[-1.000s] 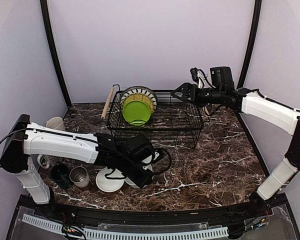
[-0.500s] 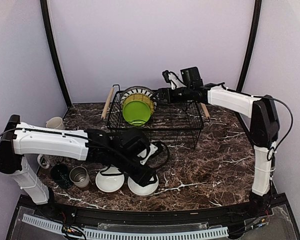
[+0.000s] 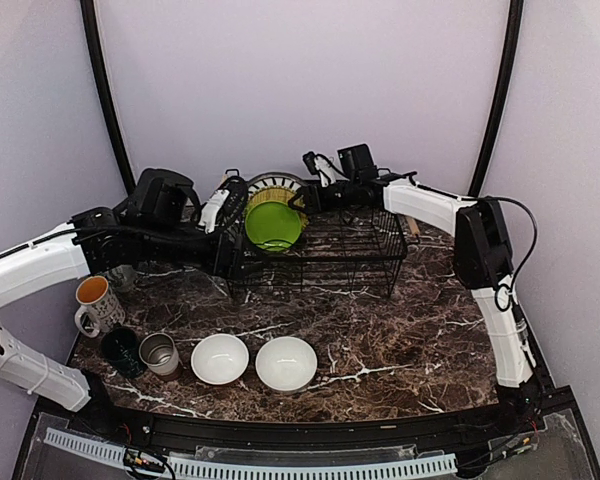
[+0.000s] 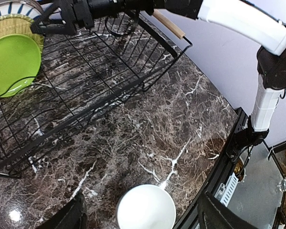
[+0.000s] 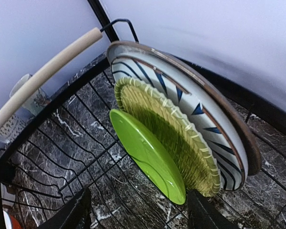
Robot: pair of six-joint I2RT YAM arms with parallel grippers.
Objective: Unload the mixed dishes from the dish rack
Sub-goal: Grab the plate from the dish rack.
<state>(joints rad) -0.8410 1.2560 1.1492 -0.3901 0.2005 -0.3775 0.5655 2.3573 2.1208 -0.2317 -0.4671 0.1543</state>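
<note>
**Rack** (image 3: 390, 255): black wire, at the far middle of the desk (image 3: 430, 330).

**In the rack:** four plates, upright in a row at its left end.
- lime plate (image 5: 148, 153), at the front
- yellow plate (image 5: 181, 143), directly behind it
- blue-striped plate, third
- brown-grey plate, at the back

No other dish shows in the rack.

**Out on the desk, near-left:**
- left bowl (image 3: 220, 358) and right bowl (image 3: 286, 363), both white inside, side by side
- steel cup (image 3: 160, 353), just left of the bowls
- dark mug (image 3: 122, 350), beside the cup
- pale mug (image 3: 95, 303), orange inside, farther back
- second pale mug (image 5: 31, 98), just outside the rack's left end

**Left arm** (image 3: 40, 265): reaches to the rack's left end. The left jaws are spread wide and hold nothing.

**Right arm** (image 3: 425, 205): stretched across the rack top towards the plates. The right jaws are parted in front of the plates, with no plate clasped as far as the wrist view shows.

**Progress (judged):** well past halfway. The mugs, cup and bowls are out and the four plates are left. The lime plate is nearest the right jaws, so it is the likely next pick.
</note>
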